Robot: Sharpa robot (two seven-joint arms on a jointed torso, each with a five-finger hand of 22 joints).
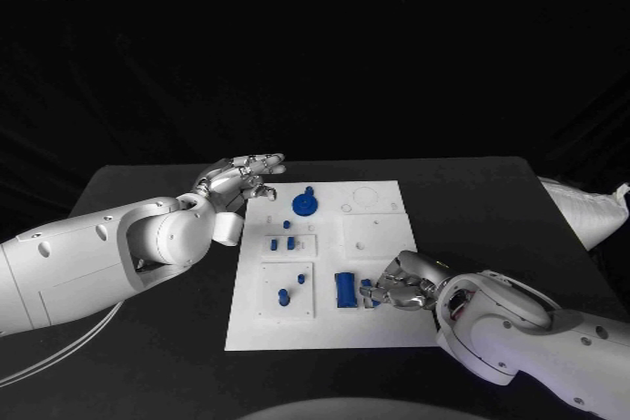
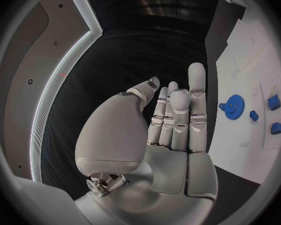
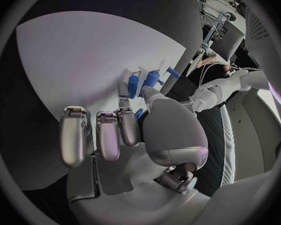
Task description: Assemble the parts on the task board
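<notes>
1. Here, you see the task board (image 1: pixel 381 333), a white plate, lying in the middle of the black table (image 1: pixel 486 192).
2. Your left hand (image 1: pixel 240 179) sits over the board's far left corner; in the left wrist view (image 2: pixel 172 130) its fingers are straight, pressed side by side, and hold nothing.
3. Beside that hand, a blue gear (image 1: pixel 305 203) lies at the board's far end, also visible in the left wrist view (image 2: pixel 235 105).
4. Your right hand (image 1: pixel 410 283) hangs above the board's near right area, fingers curled over a blue part (image 1: pixel 369 298); whether it is pinched you cannot tell.
5. A tall blue block (image 1: pixel 344 288) stands just beside that hand.
6. Smaller blue parts (image 1: pixel 282 244) occupy the middle left section.
</notes>
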